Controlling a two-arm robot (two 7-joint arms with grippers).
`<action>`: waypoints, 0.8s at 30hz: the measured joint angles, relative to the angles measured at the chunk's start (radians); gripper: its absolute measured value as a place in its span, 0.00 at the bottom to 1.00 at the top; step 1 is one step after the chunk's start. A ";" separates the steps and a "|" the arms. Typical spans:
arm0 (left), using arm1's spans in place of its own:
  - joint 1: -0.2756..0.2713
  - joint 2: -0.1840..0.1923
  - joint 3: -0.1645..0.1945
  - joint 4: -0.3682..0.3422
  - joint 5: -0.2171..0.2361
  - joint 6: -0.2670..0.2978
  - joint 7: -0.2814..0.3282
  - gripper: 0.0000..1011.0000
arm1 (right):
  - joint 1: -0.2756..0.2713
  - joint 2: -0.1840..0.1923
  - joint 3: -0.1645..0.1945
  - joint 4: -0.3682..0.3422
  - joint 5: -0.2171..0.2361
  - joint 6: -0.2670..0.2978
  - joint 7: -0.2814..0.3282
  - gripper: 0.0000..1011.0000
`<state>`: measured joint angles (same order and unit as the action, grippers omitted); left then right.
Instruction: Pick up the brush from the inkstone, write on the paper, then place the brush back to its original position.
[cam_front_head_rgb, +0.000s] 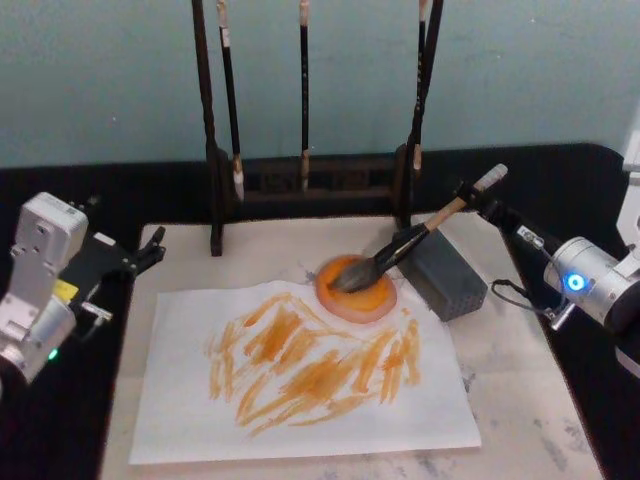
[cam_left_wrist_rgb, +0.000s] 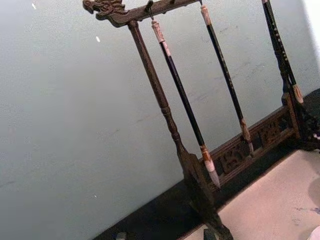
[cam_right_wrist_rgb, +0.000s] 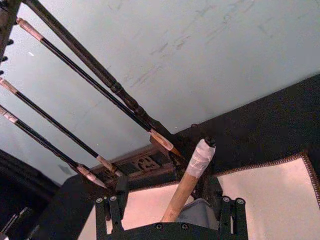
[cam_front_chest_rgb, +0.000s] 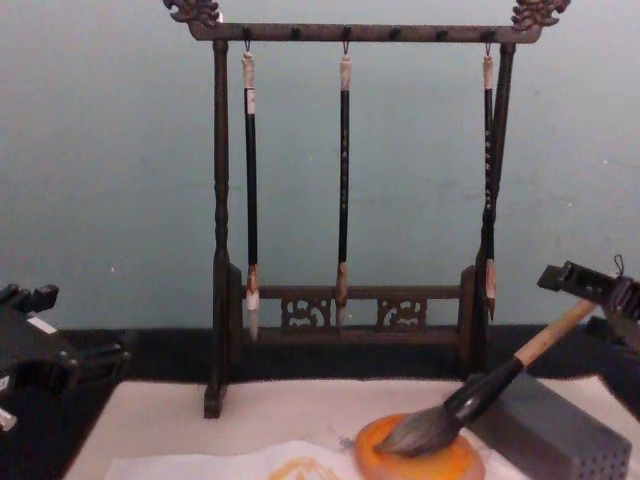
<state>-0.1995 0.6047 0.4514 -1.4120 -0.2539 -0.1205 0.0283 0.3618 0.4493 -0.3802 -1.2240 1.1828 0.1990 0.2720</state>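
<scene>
The paper already carried a broad patch of orange strokes, so the writing looked done, and the brush lay back in place: its fat grey bristle head rested on the round orange inkstone while its pale handle leaned up across the grey dotted block. What seemed left was only the let-go and the pulling away.

The right gripper sat at the white-wrapped top end of the handle. In the right wrist view the handle ran up between its fingers, which stood to either side with some gap, so they looked parted rather than clamped. Whether a pad still touched the wood could not be told. From that gripper, the inkstone was down the handle's length and forward-left, the block just beneath the shaft, and the paper beyond the inkstone.

The left gripper was parked well away at the mat's far left edge, its fingers wide open on nothing.

By count: one large brush, one inkstone, one block, one sheet of paper on one beige mat, and three thin brushes hanging on one wooden rack.
</scene>
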 joint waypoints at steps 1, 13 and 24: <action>0.000 0.000 0.000 0.000 0.000 0.000 0.000 0.99 | 0.000 0.000 -0.001 0.000 0.000 0.000 -0.002 0.99; 0.000 0.000 0.000 0.000 0.000 0.000 0.000 0.99 | -0.018 0.014 -0.003 -0.025 0.008 0.002 -0.017 0.99; 0.000 0.000 0.000 0.000 0.000 0.000 0.000 0.99 | -0.110 0.078 0.002 -0.146 -0.003 -0.020 -0.063 0.99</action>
<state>-0.1995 0.6047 0.4514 -1.4120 -0.2539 -0.1205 0.0283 0.2523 0.5274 -0.3777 -1.3704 1.1802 0.1787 0.2085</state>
